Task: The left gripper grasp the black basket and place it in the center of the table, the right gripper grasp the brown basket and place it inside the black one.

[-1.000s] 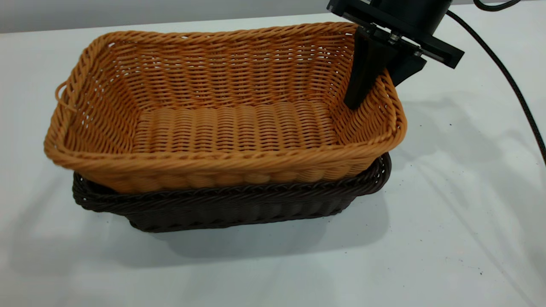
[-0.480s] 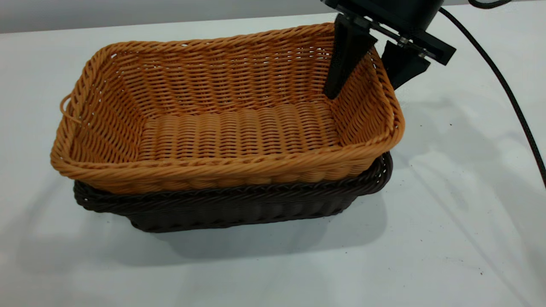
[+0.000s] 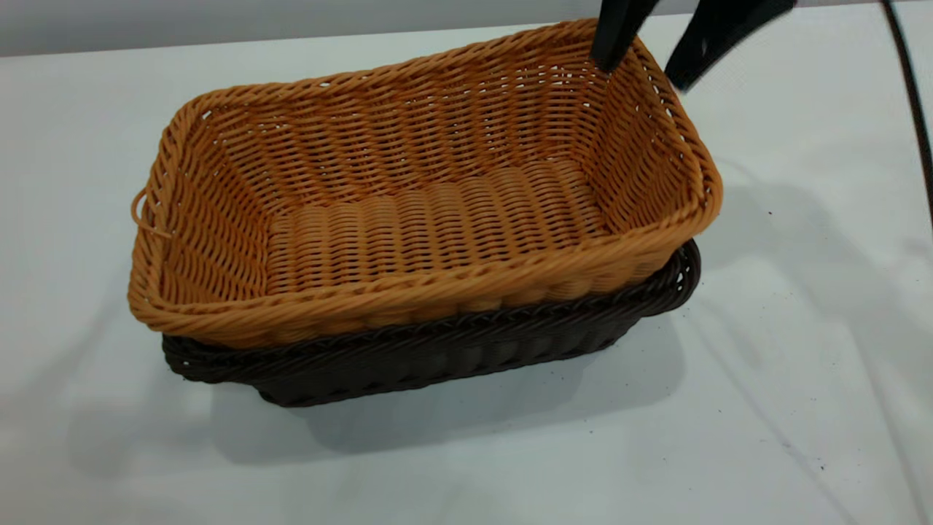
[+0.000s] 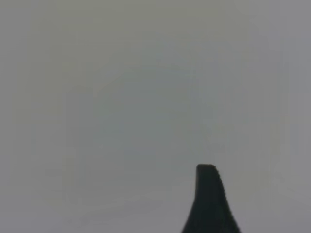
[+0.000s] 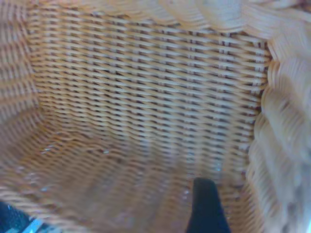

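from outside the rig, the brown basket [image 3: 426,197] sits nested in the black basket [image 3: 452,350], mid-worktop, its right end riding a little higher than its left. a second ago the right gripper [image 3: 641,44] had the brown basket's right end wall pinched between its jaws; now the jaws stand apart, one finger inside the rim and one outside, and they have risen almost out at the far edge. both baskets have swung slightly, right end toward the far edge. i'd judge the placing done and the arm retreating. the worktop [image 3: 787,379] is pale, speckled and creased, with a grey wall behind.

the left wrist view shows one dark finger against blank grey; i cannot tell how its jaws stand.

the right wrist view looks into the brown weave.
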